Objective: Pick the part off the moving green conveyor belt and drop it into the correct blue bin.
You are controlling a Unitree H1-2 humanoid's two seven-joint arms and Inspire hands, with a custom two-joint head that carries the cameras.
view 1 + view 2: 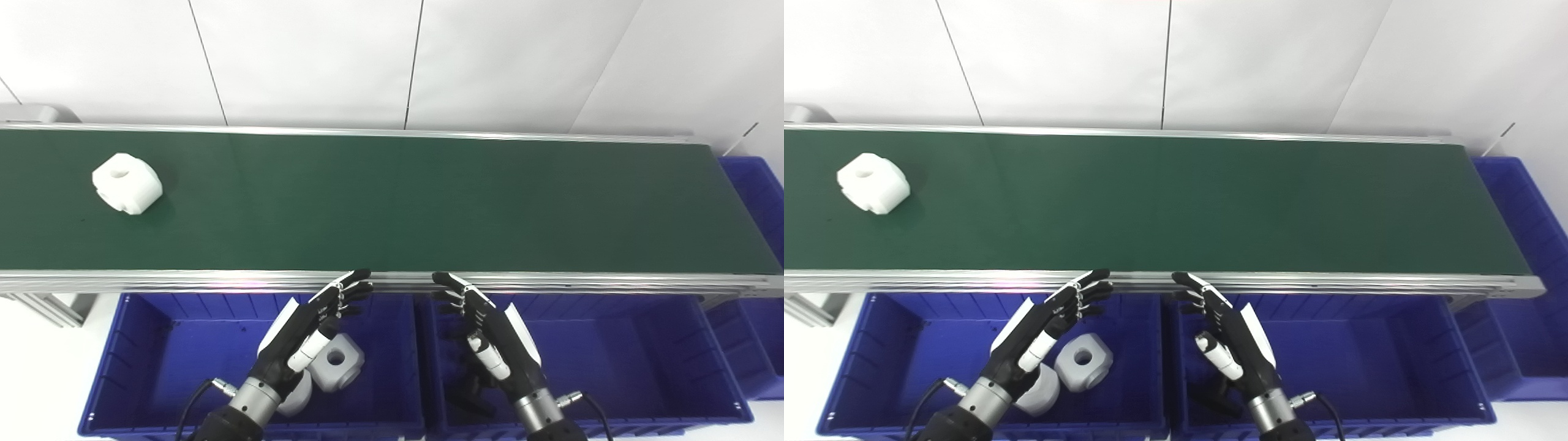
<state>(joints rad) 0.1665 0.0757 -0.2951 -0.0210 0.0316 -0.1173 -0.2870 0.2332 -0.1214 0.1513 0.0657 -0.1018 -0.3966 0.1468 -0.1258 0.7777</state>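
Both hands are waiting with fingers spread and holding nothing: the left hand [306,334] is hovering over the left blue bin [141,343], the right hand [490,337] over the middle blue bin [643,349], fingertips near the belt's near rail, likely poised for the catch. The white part [127,182] is riding the green conveyor belt [398,202] far left. Two pale parts [334,361] are lying in the left bin; dark items I cannot identify are lying in the middle one.

A white panelled wall [306,55] with thin dark seams rises behind the far edge; a grey housing [37,113] sits far left.
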